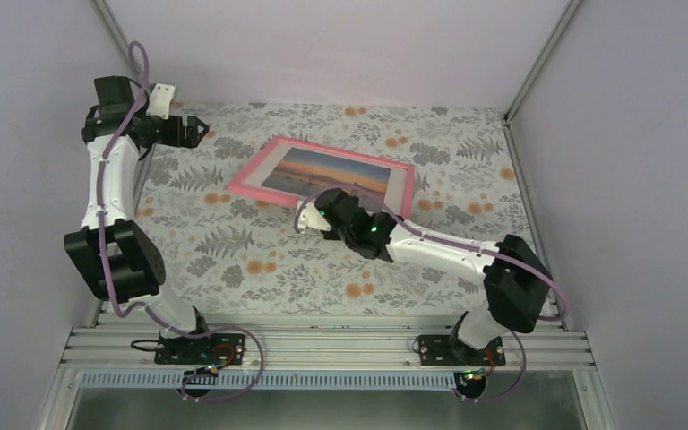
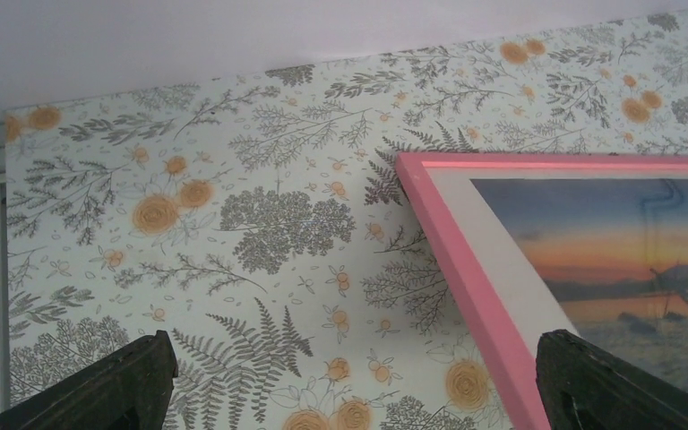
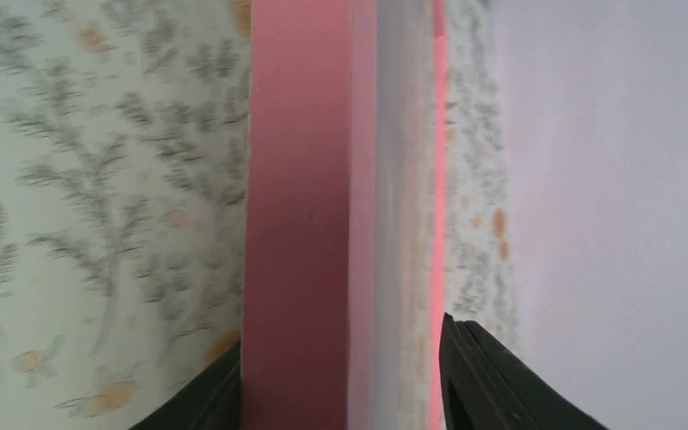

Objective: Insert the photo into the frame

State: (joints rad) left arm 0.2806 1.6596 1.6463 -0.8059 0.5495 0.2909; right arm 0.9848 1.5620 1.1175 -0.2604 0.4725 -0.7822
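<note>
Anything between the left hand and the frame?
Nothing visible. The left hand hangs open over bare tablecloth, with the frame to its right. The right hand straddles the frame's near edge, out of that path.

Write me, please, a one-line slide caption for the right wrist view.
Right pincer straddling the frame along its pink edge, floral tablecloth behind; whether it grips is unclear.

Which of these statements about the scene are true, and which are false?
1. The rectangular sunset photo shows inside the thin pink rectangular frame. True.
2. The frame stands upright against the back wall. False: it is tilted, with its near edge raised off the floral-patterned table.
3. The left gripper has its fingers wide apart with nothing between them. True.
4. The right gripper is far from the frame. False: its fingers sit on either side of the frame's edge.
</note>
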